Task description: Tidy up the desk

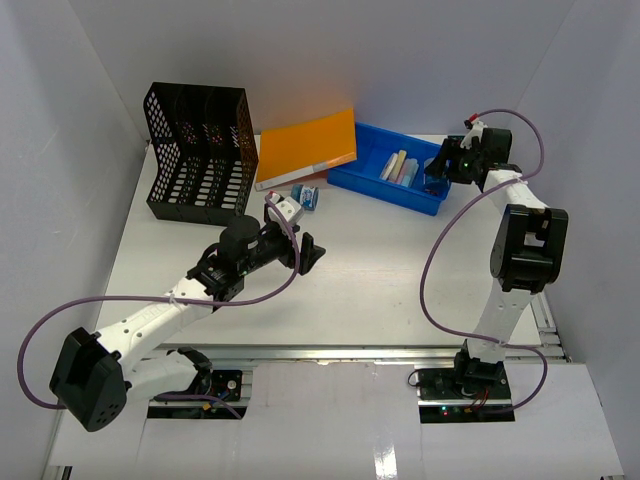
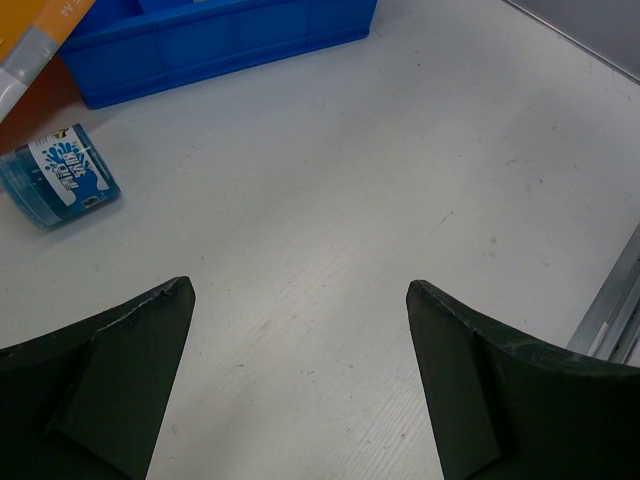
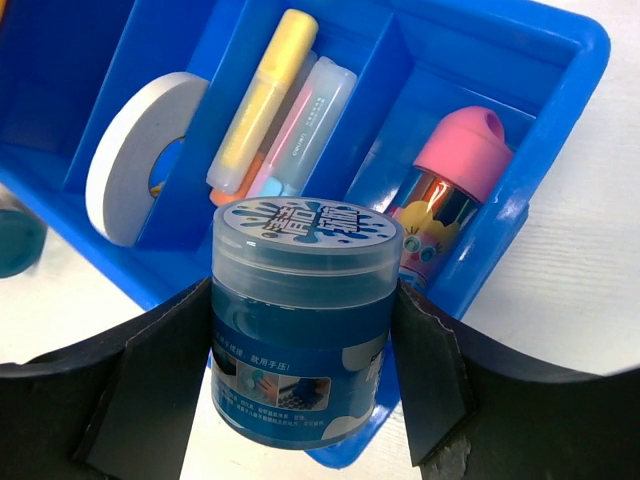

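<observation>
The white desk (image 1: pixel 380 270) carries a blue tray (image 1: pixel 390 170) at the back right. Over the tray's right end, my right gripper (image 3: pixel 305 300) is shut on a blue jar with a printed lid (image 3: pixel 300 330); both fingers press its sides. In the top view this gripper (image 1: pixel 440 165) hides the jar. A second blue jar (image 2: pixel 58 175) lies on its side on the desk, left of the tray (image 2: pixel 220 45). My left gripper (image 2: pixel 300 290) hangs open over bare desk near the middle (image 1: pixel 312 252), with nothing between its fingers.
The tray (image 3: pixel 560 60) holds a white tape roll (image 3: pixel 135 160), highlighters (image 3: pixel 260 100) and a pink-capped bottle (image 3: pixel 450 190). An orange folder (image 1: pixel 308 147) lies at the back, beside a black file rack (image 1: pixel 198 150). An aluminium rail (image 2: pixel 610 310) runs along the desk's near edge.
</observation>
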### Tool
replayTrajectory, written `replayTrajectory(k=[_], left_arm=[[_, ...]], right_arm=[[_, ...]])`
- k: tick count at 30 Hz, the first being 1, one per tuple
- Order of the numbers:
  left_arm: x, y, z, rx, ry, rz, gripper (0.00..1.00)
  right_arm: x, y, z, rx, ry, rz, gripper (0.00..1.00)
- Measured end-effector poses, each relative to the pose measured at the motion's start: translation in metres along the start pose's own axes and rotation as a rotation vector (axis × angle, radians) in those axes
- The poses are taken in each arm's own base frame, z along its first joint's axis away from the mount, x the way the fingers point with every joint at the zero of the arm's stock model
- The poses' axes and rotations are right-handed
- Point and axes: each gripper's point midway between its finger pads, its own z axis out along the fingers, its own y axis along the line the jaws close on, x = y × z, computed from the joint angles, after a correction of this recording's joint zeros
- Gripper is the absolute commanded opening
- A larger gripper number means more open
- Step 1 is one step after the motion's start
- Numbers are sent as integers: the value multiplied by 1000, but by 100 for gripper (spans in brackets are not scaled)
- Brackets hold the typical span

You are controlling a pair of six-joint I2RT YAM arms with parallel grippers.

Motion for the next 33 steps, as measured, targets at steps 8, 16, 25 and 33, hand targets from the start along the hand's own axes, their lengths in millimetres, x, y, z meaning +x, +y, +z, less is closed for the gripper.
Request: replayTrajectory(k=[8,16,25,33], left_arm=[[1,2,0,-10,3,3,98],[1,3,0,-11,3,3,98],[0,3,0,-11,1,3,98],[-1,2,-1,-11,-5,4,98]], right_arm=[[3,-21,0,126,4,-24,8],[13,-37,-10,212,22,-54,8],[-2,-46,-40,266,-16,-73,8],[-30,-27,-64,197,-93,-84,8]])
